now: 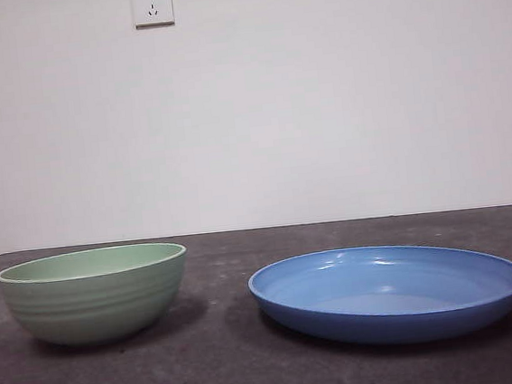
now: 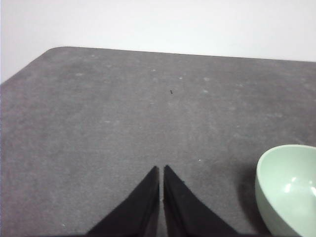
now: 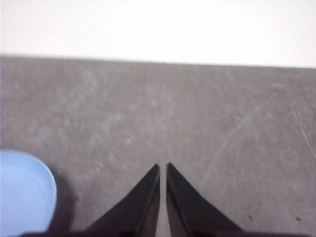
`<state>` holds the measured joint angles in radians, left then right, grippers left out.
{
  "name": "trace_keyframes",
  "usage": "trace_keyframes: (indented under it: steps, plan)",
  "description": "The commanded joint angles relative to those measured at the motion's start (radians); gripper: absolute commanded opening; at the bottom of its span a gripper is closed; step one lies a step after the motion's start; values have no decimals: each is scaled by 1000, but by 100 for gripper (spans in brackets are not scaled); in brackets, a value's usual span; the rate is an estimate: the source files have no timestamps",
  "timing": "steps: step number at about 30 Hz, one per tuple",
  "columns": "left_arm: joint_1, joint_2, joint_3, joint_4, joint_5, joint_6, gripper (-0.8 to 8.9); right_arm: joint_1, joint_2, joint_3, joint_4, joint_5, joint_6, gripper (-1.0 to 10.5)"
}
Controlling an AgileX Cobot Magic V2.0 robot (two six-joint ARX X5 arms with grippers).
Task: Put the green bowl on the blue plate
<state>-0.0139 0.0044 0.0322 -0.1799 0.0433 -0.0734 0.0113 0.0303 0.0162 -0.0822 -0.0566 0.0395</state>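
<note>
Nearest you in the front view sits the blue plate point(image 1: 390, 293), wide and shallow, resting flat on the dark grey table point(image 1: 227, 367) toward the right. You can see the green bowl point(image 1: 94, 294) upright on the table to its left, apart from the plate with a strip of bare table between them; it is not on the plate. Behind both runs a pale wall with a white wall socket point(image 1: 153, 4) high up.

Your left pincer point(image 2: 161, 169) hangs over bare table with its two black jaws pressed together, holding nothing; the bowl's rim point(image 2: 289, 190) shows near it, off to one side. Your right pincer point(image 3: 163, 166) is likewise closed and empty, with the plate's edge point(image 3: 24, 192) near it at the side. Neither pincer touches anything.
</note>
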Motion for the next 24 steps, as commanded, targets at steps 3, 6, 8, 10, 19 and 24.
trace_keyframes:
  steps: [3, 6, 8, 10, 19, 24]
  plan:
    - [2, -1, -20, 42, -2, -150, 20, 0, -1, -5, 28, -3, 160, 18]
    - [2, -1, -20, 85, -2, -197, 20, 0, -1, -5, 34, -5, 213, 18]
    - [2, -1, -20, 106, -1, -210, 20, 0, -1, -3, 33, -21, 244, 18]
    - [2, -1, -15, 110, 15, -256, 19, 0, 0, 2, 31, -45, 282, 18]
    - [-8, 70, 51, 90, 69, -396, 18, 0, 114, 131, -31, -89, 376, 17]
    - [-17, 181, 139, 88, 122, -391, 18, 0, 262, 257, -71, -128, 374, 17]
